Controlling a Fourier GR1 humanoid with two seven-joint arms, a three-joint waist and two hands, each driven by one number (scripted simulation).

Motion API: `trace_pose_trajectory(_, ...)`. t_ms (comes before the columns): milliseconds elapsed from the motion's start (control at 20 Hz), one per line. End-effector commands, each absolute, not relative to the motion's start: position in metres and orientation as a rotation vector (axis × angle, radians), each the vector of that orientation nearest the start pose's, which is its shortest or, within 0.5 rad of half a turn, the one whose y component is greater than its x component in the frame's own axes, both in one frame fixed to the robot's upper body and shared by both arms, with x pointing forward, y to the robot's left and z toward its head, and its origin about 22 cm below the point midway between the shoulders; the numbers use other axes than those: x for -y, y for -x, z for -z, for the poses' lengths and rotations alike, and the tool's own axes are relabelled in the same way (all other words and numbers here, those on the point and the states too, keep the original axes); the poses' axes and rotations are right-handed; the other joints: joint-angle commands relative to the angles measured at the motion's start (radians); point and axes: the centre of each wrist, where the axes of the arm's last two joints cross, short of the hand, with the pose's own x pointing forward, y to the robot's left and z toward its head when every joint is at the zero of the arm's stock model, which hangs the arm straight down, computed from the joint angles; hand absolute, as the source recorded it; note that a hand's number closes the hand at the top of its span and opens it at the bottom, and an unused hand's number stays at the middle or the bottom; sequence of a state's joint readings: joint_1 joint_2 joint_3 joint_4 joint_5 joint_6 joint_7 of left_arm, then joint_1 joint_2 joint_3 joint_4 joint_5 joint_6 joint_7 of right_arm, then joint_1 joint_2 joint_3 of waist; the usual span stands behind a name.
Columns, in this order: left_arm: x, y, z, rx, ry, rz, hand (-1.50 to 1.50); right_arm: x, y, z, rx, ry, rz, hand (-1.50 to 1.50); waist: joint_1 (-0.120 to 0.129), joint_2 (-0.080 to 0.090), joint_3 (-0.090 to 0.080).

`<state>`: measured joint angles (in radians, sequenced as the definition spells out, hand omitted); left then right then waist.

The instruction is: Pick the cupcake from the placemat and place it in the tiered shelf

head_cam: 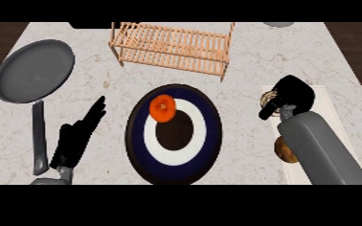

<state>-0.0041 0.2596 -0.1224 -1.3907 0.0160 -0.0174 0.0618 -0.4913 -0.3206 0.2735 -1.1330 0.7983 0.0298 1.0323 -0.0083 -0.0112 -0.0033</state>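
Small beige swirl-topped cupcake (268,97) sits at the left edge of the cream rectangular placemat (326,96), on the counter's right side. Black right hand (295,95) is directly on it, cupcake poking out on the hand's left side; can't tell if it's gripped or just covered. Cupcake is round, no long axis. Slatted wooden tiered shelf (173,48) lies far-left of the cupcake, and the right hand is much the nearer. Bare marble lies between, probably room enough for the carry. The shelf's right posts and the navy-and-white round plate (139,139) carrying an orange fruit (163,108) border it. Left hand (79,136) rests flat, fingers straight, beside a grey frying pan (35,69).
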Motion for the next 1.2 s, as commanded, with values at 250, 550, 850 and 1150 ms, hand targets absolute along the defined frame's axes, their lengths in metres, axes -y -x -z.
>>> trace_pose_trajectory(250,-0.275,-0.228,0.043,1.288,-0.130,0.272,0.00,0.039,-0.281,-0.124,0.948,1.129,-0.632,1.50,-0.010,-0.015,-0.002)
trace_pose_trajectory(550,-0.280,-0.231,0.035,1.298,-0.129,0.258,0.00,0.037,-0.254,-0.179,1.156,1.236,-0.433,1.50,-0.011,-0.011,0.001)
trace_pose_trajectory(850,-0.268,-0.238,0.041,1.291,-0.113,0.287,0.00,0.038,-0.252,-0.227,1.280,1.296,-0.304,1.50,0.003,0.000,0.001)
trace_pose_trajectory(1150,-0.275,-0.243,0.051,1.317,-0.118,0.289,0.00,0.032,-0.291,-0.269,1.237,1.375,-0.300,1.50,0.014,0.011,0.000)
